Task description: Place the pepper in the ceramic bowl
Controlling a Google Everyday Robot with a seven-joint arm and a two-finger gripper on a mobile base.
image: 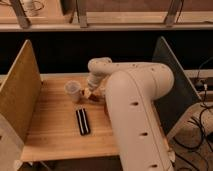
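Nearest, the white arm (pixel 135 115) filled the front-right of the wooden table (pixel 50 135), covering much of its right edge. Left of it, approx mid-table, lay a black striped bar (pixel 82 121), running front to back. Further back, twd the far edge, the gripper (pixel 89 93) hung low just right of a translucent cup (pixel 72 90). Whether it was open or closed: couldn't tell. A dark orange-brown sliver of the ceramic bowl (pixel 98 98) showed at the gripper's right, the rest hidden by the arm. The pepper couldn't be made out separately (at the gripper or behind the arm, unclear).
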